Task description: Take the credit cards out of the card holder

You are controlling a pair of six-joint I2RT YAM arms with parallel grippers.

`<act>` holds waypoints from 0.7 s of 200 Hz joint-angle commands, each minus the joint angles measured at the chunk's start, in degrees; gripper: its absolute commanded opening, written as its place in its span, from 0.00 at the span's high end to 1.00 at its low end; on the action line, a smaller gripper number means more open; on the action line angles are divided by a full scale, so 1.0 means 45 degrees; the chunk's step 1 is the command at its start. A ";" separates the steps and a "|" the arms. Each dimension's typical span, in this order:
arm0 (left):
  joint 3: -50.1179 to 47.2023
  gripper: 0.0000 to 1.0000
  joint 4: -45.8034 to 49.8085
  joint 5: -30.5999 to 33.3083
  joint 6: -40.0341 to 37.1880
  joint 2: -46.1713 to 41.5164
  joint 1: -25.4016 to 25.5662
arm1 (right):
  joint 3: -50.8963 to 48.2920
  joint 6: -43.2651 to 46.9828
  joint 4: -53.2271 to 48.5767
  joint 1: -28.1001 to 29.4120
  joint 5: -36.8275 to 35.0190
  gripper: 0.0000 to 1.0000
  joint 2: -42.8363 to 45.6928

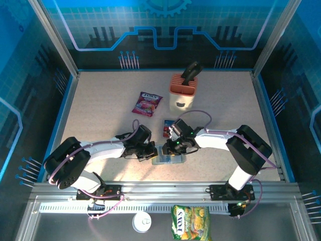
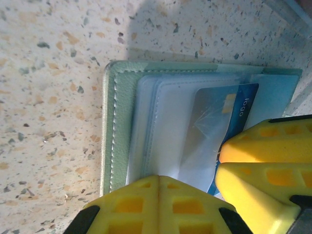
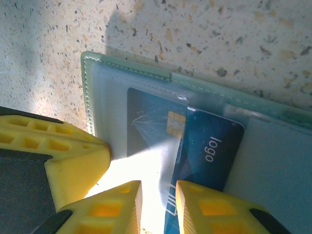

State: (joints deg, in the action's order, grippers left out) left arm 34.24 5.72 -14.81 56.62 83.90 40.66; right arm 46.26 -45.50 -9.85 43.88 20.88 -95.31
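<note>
The grey-green card holder point(image 1: 169, 160) lies open on the table, pale blue-grey inside point(image 2: 165, 122). A blue credit card marked "logo" point(image 3: 209, 151) sticks halfway out of its clear pocket point(image 3: 146, 122); the same card point(image 2: 239, 109) shows in the left wrist view. My left gripper point(image 2: 159, 181) is shut, its tips pressing on the holder's inner panel near the stitched edge. My right gripper point(image 3: 158, 192) stands a narrow gap open over the card's left edge, one fingertip point(image 3: 209, 204) resting on the card. Another red and blue credit card point(image 1: 168, 127) lies loose on the table behind the grippers.
A purple-red snack packet point(image 1: 147, 103) lies at the back, and a peach slotted block point(image 1: 182, 90) with a dark tool in it stands to its right. A green snack packet point(image 1: 190, 223) and a white round lid point(image 1: 142, 221) lie below the front rail.
</note>
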 commanded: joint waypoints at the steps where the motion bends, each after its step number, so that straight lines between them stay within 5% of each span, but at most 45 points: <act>1: -0.0277 1.00 0.0643 0.0282 -0.0121 -0.0318 0.0013 | 0.0160 0.0221 -0.0467 0.0180 -0.0145 0.74 0.0166; 140: 0.0663 1.00 0.0904 -0.0010 -0.0084 -0.0542 0.0351 | -0.0106 -0.0270 0.0606 0.0188 0.0535 0.74 -0.0110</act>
State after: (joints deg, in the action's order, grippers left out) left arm 35.59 8.78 -14.63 56.62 81.19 41.65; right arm 46.17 -46.26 -7.57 43.88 22.02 -95.44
